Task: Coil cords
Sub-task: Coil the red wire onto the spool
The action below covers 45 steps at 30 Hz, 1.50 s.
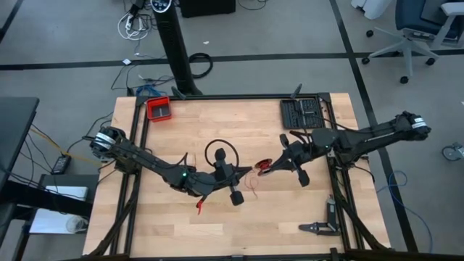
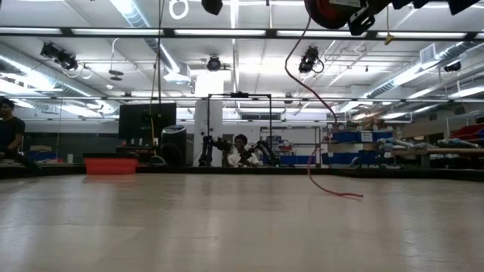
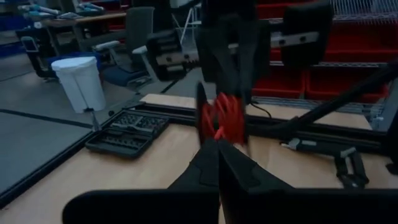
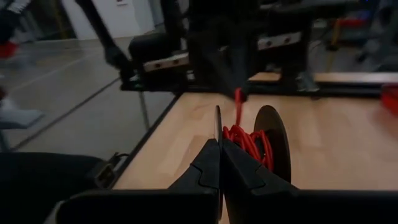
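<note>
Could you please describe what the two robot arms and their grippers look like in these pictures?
Both arms are dark and slender, built of jointed segments. The left arm has a silver ring at its base and a small green light. The left gripper and right gripper each have two dark fingers tapering to a point.

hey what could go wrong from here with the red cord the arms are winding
1. The red cord hangs in a loose tail to the table; it might snag or tangle.
2. The left gripper and right gripper are shut and close together at the red coil; they could collide or pull windings loose.
</note>
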Motion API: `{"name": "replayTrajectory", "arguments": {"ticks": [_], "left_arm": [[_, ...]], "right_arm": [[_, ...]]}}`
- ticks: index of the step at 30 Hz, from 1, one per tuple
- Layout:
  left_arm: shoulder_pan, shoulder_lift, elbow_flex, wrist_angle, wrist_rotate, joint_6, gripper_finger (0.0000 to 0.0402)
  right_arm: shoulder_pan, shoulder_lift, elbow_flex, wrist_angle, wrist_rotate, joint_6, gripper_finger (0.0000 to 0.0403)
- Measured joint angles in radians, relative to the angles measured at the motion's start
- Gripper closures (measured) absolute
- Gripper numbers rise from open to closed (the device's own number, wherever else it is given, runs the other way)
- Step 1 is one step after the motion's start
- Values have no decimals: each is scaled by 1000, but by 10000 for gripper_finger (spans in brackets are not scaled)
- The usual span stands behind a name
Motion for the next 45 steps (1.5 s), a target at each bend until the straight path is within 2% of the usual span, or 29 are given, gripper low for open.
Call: {"name": "replayTrajectory", "arguments": {"ticks": [3, 14, 21, 27, 31, 34, 45], "left_arm": [[0, 0, 0, 7, 0, 19, 401], [0, 9, 0, 64, -11, 181, 401], [5, 9, 0, 55, -10, 170, 401], [15, 9, 0, 28, 49, 25, 401], [29, 9, 0, 29, 53, -120, 401], [34, 9, 0, 33, 52, -166, 398], [38, 9, 0, 29, 39, -172, 313]], "right_arm": [[-22, 22, 0, 2, -93, 24, 401], [-67, 116, 0, 60, -262, 59, 401], [-70, 136, 0, 82, -263, 62, 401], [-70, 134, 0, 112, -277, 63, 401], [-70, 121, 0, 113, -208, 20, 401], [-70, 108, 0, 110, -183, 6, 401], [-70, 91, 0, 103, -173, -12, 401]]}}
